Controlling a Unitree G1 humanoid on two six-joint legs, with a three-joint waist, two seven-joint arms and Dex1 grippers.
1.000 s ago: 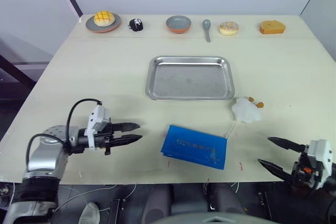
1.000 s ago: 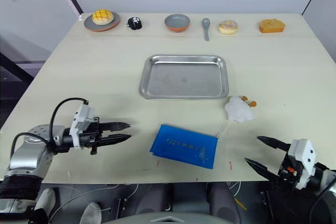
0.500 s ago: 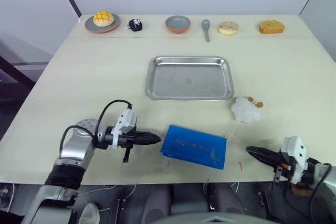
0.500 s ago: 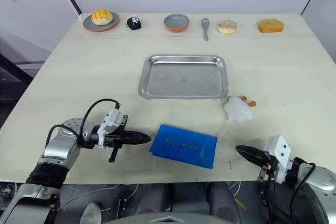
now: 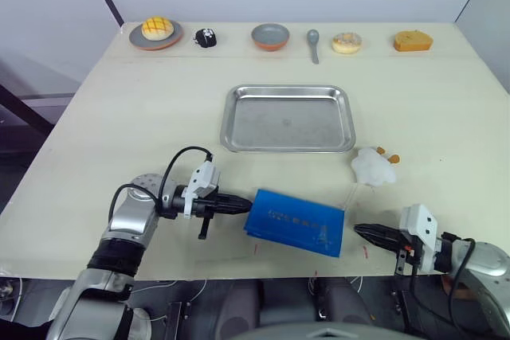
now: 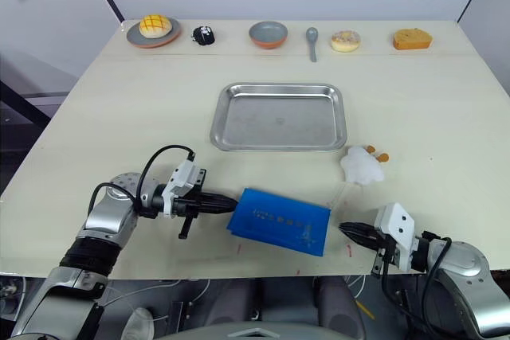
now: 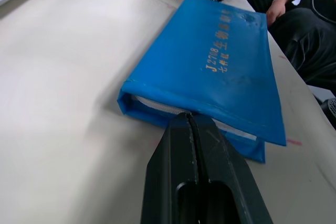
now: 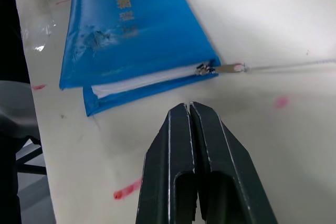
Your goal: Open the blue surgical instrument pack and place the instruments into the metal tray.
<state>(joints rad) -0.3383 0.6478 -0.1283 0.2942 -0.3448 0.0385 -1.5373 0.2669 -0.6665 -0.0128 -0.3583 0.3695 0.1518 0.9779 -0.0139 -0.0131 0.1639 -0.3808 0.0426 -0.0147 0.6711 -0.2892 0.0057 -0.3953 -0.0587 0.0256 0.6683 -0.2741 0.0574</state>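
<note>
Blue surgical instrument pack (image 5: 296,223) closed on table, metal tray (image 5: 288,118) bare.

Printed text on the blue surgical instrument pack (image 7: 220,61)

You can read "J2708" in pale lettering on the pack's top face, at the start of a printed line; beside it run two short rows of characters too small for you to make out. Nothing else around the pack carries legible writing.

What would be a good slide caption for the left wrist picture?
Shut black fingers of the left gripper point at the near edge of the closed blue surgical instrument pack, lying flat on the table.
</note>
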